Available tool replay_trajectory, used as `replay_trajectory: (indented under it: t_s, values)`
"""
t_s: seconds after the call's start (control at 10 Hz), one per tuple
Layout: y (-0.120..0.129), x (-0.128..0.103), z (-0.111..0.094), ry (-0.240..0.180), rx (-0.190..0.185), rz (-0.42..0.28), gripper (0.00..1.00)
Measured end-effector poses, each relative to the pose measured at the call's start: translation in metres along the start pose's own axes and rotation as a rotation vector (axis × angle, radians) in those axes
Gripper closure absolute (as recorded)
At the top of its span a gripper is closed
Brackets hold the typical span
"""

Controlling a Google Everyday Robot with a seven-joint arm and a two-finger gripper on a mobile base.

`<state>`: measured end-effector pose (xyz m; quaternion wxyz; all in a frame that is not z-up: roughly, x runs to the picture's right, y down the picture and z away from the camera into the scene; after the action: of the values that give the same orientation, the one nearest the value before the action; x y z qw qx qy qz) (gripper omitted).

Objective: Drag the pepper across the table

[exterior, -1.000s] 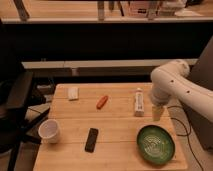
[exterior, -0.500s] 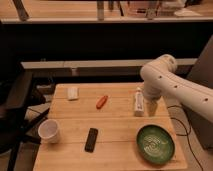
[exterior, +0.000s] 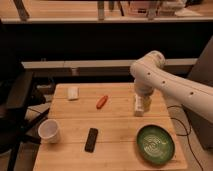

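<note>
The small orange-red pepper (exterior: 102, 102) lies on the light wooden table (exterior: 120, 127), slightly left of centre in the far half. My gripper (exterior: 144, 103) hangs from the white arm at the table's right side. It sits high over the white tube (exterior: 137, 106) and partly hides it. The gripper is to the right of the pepper, about a third of the table's width away, and is not touching it.
A black remote (exterior: 91, 139) lies near the front centre. A white cup (exterior: 49, 131) stands at the front left and a green bowl (exterior: 156, 144) at the front right. A white packet (exterior: 73, 93) is at the far left. A dark chair (exterior: 17, 107) stands left of the table.
The arm has swung left from the table's right edge, and the gripper now sits over the white tube, closer to the pepper. The pepper and the other objects have not moved.
</note>
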<state>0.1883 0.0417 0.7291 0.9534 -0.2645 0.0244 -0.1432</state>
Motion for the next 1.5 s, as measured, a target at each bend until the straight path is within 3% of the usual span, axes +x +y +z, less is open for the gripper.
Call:
replay_trajectory:
  t_s: [0.7, 1.5]
  values:
    - [-0.029, -0.016, 0.001, 0.022, 0.012, -0.103, 0.2]
    - [-0.062, -0.042, 0.006, 0.009, 0.019, -0.222, 0.2]
